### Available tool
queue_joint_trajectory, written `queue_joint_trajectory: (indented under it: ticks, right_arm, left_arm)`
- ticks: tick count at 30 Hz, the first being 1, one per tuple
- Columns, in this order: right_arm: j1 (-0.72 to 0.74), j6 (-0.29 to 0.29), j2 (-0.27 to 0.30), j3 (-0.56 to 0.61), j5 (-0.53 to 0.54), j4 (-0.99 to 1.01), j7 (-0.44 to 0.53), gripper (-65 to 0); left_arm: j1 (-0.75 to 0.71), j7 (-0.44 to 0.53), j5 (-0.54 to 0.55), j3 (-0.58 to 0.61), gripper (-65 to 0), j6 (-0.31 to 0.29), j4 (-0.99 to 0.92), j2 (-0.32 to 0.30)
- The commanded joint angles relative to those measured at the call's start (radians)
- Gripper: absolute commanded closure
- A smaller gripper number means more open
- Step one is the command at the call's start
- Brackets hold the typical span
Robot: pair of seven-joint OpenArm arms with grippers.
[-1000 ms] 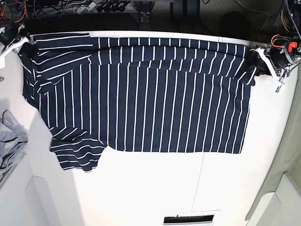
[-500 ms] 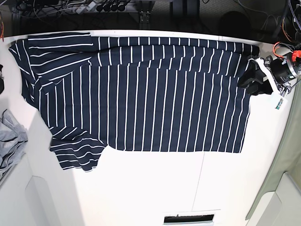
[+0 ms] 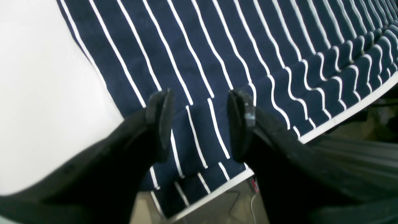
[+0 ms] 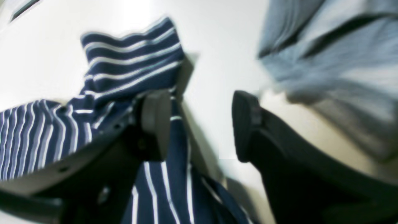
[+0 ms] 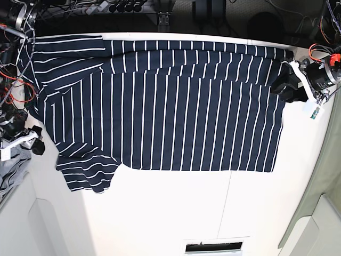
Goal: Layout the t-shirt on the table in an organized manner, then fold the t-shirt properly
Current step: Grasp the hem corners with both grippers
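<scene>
My left pincer [image 3: 199,124] and right pincer [image 4: 202,124] gaped empty; the limp, light t-shirt [image 5: 160,106] wanted gripping at its hem corners.

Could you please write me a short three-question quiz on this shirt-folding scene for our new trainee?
1. True or false: the left gripper is clamped on the t-shirt.
2. Which cloth lies near the right gripper besides the striped shirt? A) the grey garment B) a red towel C) a yellow sock
3. Fill in: the shirt lies spread on the white ____.

Key:
1. False; its jaws stand apart above the fabric.
2. A.
3. table.
</scene>
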State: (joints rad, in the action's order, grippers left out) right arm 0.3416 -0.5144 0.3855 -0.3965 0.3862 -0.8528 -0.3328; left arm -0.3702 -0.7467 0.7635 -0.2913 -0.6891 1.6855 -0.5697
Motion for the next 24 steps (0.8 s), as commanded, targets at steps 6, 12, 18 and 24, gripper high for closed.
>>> queue_joint_trajectory:
  ticks: [6,12,18,24]
  right_arm:
    - [0.098,-0.009,0.003,0.09,0.019,0.222,0.053,-31.7]
    - [0.095,-0.025,-0.039,0.091,0.018,0.233,0.051,-31.7]
    - [0.095,-0.026,-0.071,0.091,0.018,0.233,0.048,-31.7]
    - [0.095,-0.025,-0.1,0.091,0.014,0.233,0.048,-31.7]
  left_arm:
    - [0.018,0.108,-0.089,-0.009,-36.8,0.027,-0.002,-0.038]
    - [0.232,0.145,-0.089,-0.008,-36.8,0.031,-0.219,-0.054]
    - [0.527,0.188,-0.043,0.055,-36.8,0.014,-0.615,-0.06]
    - [0.772,0.365,-0.177,0.235,-36.8,0.05,-0.975,-0.036]
